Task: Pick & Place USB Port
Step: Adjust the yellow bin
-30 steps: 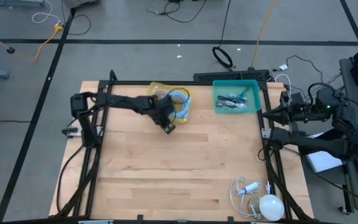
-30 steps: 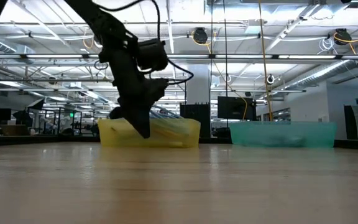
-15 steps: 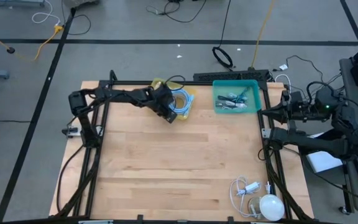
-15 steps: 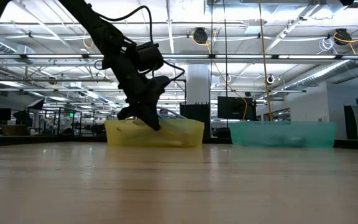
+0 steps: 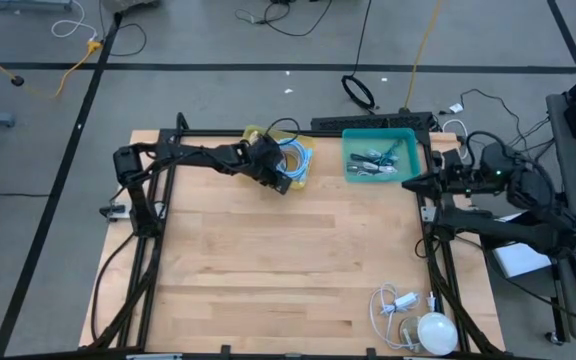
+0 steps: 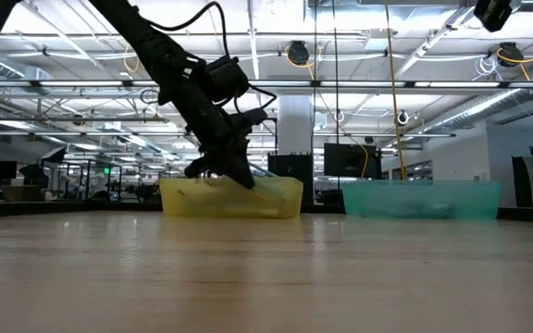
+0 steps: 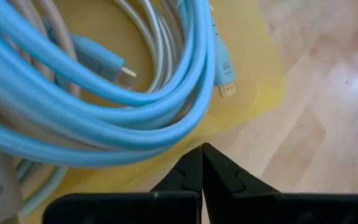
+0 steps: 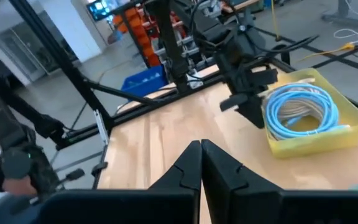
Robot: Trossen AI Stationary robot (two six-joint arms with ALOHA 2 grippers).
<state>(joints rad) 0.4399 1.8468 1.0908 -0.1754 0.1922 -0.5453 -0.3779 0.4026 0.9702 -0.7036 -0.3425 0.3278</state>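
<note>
1. Wooden table [image 5: 288, 260] sits inside a black frame on a grey floor; the low view shows an open hall with ceiling trusses behind it.
2. Yellow bin [image 5: 290, 160] stands at the table's 12 o'clock edge, holding the coiled blue USB cables [image 5: 290, 163], some with connector ends exposed in the left wrist view [image 7: 104, 118].
3. Teal bin [image 5: 379, 155] stands at 3 o'clock of the yellow bin, near it but apart, holding small dark and light items too small to identify.
4. Left gripper [image 5: 279, 184] is at the yellow bin's 6 o'clock side, over its near rim; its fingers [image 7: 188, 174] are pressed together, tips meeting, with nothing between them.
5. Right gripper [image 5: 414, 183] waits at the table's 3 o'clock edge, just off the teal bin's 4 o'clock corner; its fingers [image 8: 219, 165] are likewise closed, holding nothing.
6. White cable [image 5: 393, 302] and a white round object [image 5: 435, 331] lie at the table's 5 o'clock corner.
</note>
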